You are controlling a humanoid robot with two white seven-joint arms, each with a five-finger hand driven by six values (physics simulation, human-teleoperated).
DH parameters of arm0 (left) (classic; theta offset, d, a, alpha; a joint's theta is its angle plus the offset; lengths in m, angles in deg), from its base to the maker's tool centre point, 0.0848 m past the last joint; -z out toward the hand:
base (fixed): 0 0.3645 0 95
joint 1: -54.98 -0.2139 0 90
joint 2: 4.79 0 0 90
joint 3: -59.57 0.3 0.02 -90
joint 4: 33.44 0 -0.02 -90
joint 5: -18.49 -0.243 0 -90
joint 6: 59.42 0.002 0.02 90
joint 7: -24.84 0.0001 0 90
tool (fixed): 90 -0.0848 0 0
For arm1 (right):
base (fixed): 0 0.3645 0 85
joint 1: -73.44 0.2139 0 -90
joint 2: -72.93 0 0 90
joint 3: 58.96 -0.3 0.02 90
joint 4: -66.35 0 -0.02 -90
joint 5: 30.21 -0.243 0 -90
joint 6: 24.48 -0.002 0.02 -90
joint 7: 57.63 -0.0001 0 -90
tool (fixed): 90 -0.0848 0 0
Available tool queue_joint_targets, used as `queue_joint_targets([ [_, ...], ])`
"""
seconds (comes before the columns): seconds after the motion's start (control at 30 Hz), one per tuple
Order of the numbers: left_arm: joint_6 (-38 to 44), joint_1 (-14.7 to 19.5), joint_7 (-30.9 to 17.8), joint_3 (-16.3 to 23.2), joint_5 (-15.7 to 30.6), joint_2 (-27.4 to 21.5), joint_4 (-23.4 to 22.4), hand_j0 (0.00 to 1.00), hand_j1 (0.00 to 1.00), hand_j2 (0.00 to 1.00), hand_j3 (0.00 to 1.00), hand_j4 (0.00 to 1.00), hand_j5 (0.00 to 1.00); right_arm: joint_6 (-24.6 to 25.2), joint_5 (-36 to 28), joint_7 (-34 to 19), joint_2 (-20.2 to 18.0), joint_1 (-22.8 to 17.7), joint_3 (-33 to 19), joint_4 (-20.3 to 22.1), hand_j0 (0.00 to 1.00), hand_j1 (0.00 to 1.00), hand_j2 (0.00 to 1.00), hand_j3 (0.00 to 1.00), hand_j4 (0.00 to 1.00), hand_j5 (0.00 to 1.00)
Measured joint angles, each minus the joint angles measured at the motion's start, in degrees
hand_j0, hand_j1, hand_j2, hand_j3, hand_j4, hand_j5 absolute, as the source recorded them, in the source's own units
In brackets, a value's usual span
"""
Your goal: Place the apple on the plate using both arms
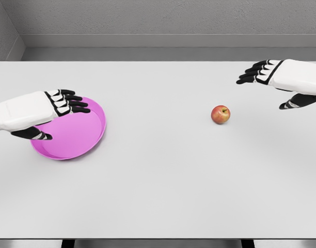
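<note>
Seemingly light, firm and smooth, the apple [220,114] could roll on the worktop [158,181]; cup its sides. Left hand [54,109] above the plate [91,137] and right hand [274,77] are both spread, empty.

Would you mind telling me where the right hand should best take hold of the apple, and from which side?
Probably around the apple's round middle, coming from above and from the right, since the open right hand hovers up and to that side. The apple sits upright, stem up, alone on the table, so fingers and thumb can close on opposite flanks unobstructed.
</note>
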State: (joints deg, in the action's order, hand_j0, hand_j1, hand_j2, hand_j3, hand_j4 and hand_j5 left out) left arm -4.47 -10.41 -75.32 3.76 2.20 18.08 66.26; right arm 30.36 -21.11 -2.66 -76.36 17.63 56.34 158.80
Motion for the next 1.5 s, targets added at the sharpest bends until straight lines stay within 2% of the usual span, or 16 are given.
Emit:
queue_joint_targets([
  [0.3, 0.0, 0.0, -0.7, 0.1, 0.1, 0.5, 0.0, 1.0, 1.0, 1.0, 1.0, 1.0, 1.0, 0.0, -0.3, 0.0, 0.1, 0.5, 1.8, 2.1, 1.0, 1.0, 1.0, 1.0, 1.0, 1.0],
  [0.4, 0.0, 0.2, -1.9, 0.1, 0.1, 0.8, 0.0, 1.0, 1.0, 1.0, 1.0, 1.0, 1.0, 0.1, -0.8, 0.0, 1.6, 3.2, 4.7, 1.2, 1.0, 1.0, 1.0, 1.0, 1.0, 1.0],
  [0.5, 0.0, 0.2, -3.0, 0.1, 0.0, 1.3, 0.0, 1.0, 1.0, 1.0, 1.0, 1.0, 1.0, 0.0, -0.9, 0.0, 4.8, 3.3, 6.1, -0.9, 1.0, 1.0, 1.0, 1.0, 1.0, 1.0],
  [0.6, 0.0, 0.2, -3.5, 0.1, 0.0, 1.5, 0.0, 1.0, 1.0, 1.0, 1.0, 1.0, 1.0, 0.2, -1.0, 0.0, 6.3, 4.2, 6.7, -2.5, 1.0, 1.0, 1.0, 1.0, 1.0, 1.0],
  [0.73, 0.0, 0.3, -3.7, 0.0, 0.0, 1.6, 0.0, 1.0, 1.0, 1.0, 1.0, 1.0, 1.0, 0.1, -1.2, 0.0, 10.9, 5.8, 7.1, -10.3, 1.0, 1.0, 1.0, 1.0, 1.0, 1.0],
  [0.8, 0.0, 0.3, -3.7, 0.0, 0.0, 1.7, 0.0, 1.0, 1.0, 1.0, 1.0, 1.0, 1.0, 0.0, -1.1, 0.0, 12.1, 5.7, 7.5, -12.4, 1.0, 1.0, 1.0, 1.0, 1.0, 1.0],
  [1.07, 0.0, 0.3, -3.8, 0.0, 0.0, 1.7, 0.0, 1.0, 1.0, 1.0, 1.0, 1.0, 1.0, 0.0, -1.1, 0.0, 13.2, 5.1, 10.6, -15.2, 1.0, 1.0, 1.0, 1.0, 1.0, 1.0],
  [1.23, 0.0, 0.3, -3.8, 0.0, 0.0, 1.7, 0.0, 1.0, 1.0, 1.0, 1.0, 1.0, 1.0, 0.0, -0.7, 0.0, 14.3, 5.5, 11.8, -19.6, 1.0, 1.0, 1.0, 1.0, 1.0, 1.0],
  [1.5, 0.0, 0.3, -4.8, 0.0, 0.0, 1.8, 0.0, 1.0, 1.0, 1.0, 1.0, 1.0, 1.0, 0.0, 1.2, 0.0, 17.3, 6.2, 13.9, -23.5, 1.0, 1.0, 1.0, 1.0, 1.0, 1.0],
])
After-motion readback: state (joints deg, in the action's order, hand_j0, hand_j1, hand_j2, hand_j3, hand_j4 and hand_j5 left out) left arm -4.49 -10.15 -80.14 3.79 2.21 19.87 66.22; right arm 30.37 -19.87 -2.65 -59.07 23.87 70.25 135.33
